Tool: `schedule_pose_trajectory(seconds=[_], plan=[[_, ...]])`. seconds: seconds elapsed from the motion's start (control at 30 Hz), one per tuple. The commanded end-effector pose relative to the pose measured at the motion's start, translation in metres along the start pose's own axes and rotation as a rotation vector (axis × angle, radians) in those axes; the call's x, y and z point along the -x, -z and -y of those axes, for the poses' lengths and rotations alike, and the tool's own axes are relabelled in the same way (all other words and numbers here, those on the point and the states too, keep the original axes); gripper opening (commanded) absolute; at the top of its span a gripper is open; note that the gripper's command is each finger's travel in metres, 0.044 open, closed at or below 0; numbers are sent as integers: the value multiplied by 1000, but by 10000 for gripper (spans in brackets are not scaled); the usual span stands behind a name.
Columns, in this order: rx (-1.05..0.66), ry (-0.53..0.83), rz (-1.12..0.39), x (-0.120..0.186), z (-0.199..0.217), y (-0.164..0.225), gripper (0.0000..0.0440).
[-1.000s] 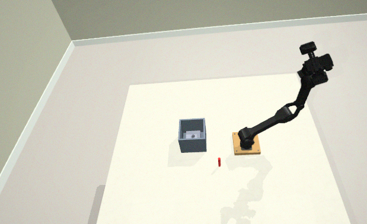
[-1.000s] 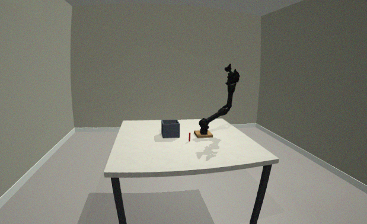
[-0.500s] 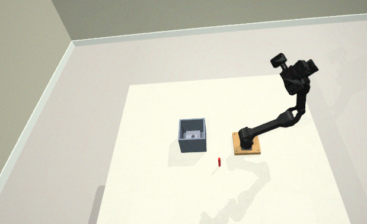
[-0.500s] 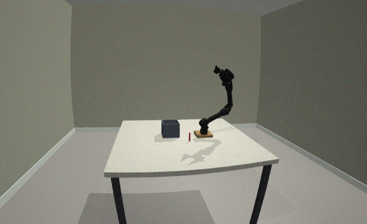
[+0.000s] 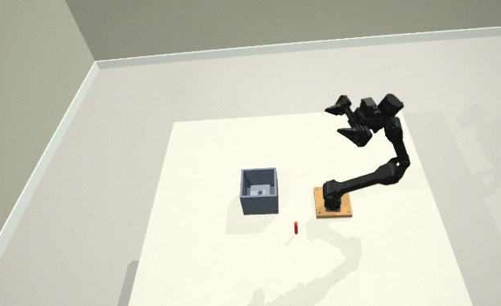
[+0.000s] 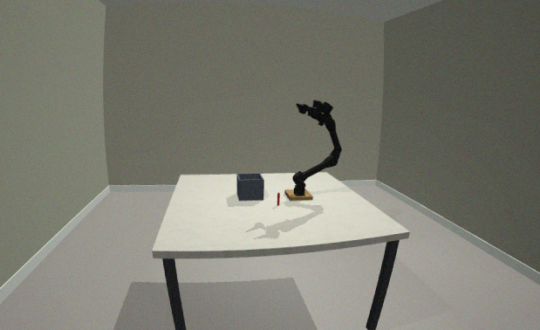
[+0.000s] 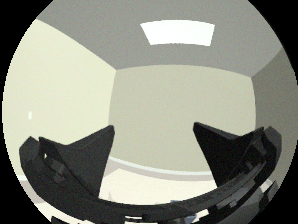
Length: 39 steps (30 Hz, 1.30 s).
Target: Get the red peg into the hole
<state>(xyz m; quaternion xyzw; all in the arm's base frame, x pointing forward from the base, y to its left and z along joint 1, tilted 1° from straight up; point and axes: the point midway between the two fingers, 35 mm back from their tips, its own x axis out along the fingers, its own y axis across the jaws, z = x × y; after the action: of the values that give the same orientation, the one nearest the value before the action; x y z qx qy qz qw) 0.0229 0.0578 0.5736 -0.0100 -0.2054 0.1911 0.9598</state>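
Note:
The red peg (image 5: 295,228) (image 6: 278,199) stands upright on the table, between the box and the arm's base and a little nearer the front. The dark blue-grey box (image 5: 261,206) (image 6: 250,189) is open at the top. In the top view the light plate (image 5: 254,189) shows at its bottom, with a dark hole (image 5: 260,193) that has no peg in it. My gripper (image 5: 331,120) (image 7: 155,128) is open and empty, its fingers wide apart. It is raised high above the table, far from the peg, and points roughly level toward a wall.
The arm's base sits on a wooden board (image 5: 345,211) (image 6: 298,197) to the right of the box. The box's walls (image 5: 278,182) rise around the plate. The table (image 5: 205,150) (image 6: 203,231) has its edges in view. The arm's shadow falls on the table in front.

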Motion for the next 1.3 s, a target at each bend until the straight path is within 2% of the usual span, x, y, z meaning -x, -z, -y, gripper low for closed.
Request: schedule_pose_trajectory(seconds=[0.0,0.27,0.53,1.27], plan=[[-49,48,-89,-15,11,25,434],[-161,150,-277,-37,35,79,440],[-288,253,-455,-46,56,133,440],[-744,503,-865,-32,82,256,440]])
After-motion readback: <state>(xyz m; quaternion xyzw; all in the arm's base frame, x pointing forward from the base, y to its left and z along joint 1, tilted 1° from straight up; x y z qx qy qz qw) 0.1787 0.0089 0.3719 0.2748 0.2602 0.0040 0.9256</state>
